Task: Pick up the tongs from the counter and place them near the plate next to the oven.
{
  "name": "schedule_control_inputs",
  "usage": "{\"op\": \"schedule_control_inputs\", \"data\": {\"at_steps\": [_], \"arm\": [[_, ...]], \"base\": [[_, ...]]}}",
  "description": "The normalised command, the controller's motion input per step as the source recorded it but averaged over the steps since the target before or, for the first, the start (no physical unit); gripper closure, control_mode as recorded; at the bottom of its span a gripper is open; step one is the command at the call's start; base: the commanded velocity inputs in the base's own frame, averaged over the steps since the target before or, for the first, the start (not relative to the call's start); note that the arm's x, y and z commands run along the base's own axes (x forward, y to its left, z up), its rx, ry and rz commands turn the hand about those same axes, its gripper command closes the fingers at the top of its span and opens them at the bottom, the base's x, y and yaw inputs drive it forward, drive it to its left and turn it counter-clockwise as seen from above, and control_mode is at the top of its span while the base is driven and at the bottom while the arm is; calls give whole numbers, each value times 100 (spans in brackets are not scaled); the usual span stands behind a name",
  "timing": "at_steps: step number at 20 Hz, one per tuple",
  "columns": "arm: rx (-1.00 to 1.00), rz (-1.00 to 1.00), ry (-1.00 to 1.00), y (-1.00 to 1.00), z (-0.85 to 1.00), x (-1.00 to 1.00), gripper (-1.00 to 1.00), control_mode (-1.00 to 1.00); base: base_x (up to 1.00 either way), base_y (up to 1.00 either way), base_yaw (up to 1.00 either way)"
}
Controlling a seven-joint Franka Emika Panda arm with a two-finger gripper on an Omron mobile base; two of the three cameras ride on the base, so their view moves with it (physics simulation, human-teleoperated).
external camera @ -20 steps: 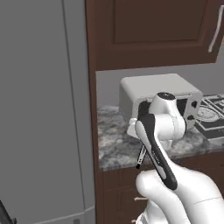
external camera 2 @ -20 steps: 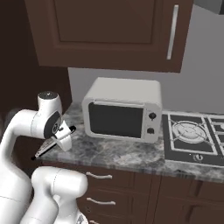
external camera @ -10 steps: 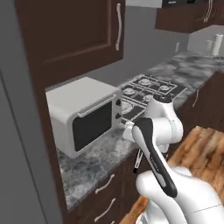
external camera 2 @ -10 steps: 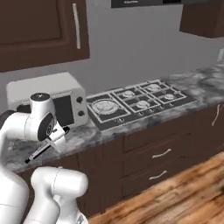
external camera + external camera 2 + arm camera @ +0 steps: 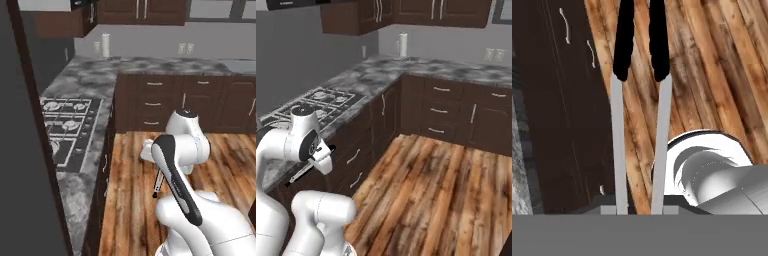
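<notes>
Hand view, gripper (image 5: 639, 209) clamping tongs (image 5: 618, 140), above wooden floor (image 5: 712, 75) beside cabinets (image 5: 557, 115)

I carry the tongs (image 5: 308, 169) clamped in my gripper (image 5: 322, 159) at the near left, slanting down-left before dark cabinets, beside the marbled counter (image 5: 371, 75) and its hob (image 5: 318, 101).

No text, label, brand, number or sign is showing legibly anywhere in these views.
</notes>
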Motion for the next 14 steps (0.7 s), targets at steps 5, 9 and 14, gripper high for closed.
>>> {"op": "schedule_control_inputs", "data": {"at_steps": [5,9,14], "arm": [[0,0,0,0,0,0,100,100],[0,0,0,0,0,0,100,100],[0,0,0,0,0,0,100,100]], "base": [[0,2,-98],[6,2,-92],[10,1,-88]]}}
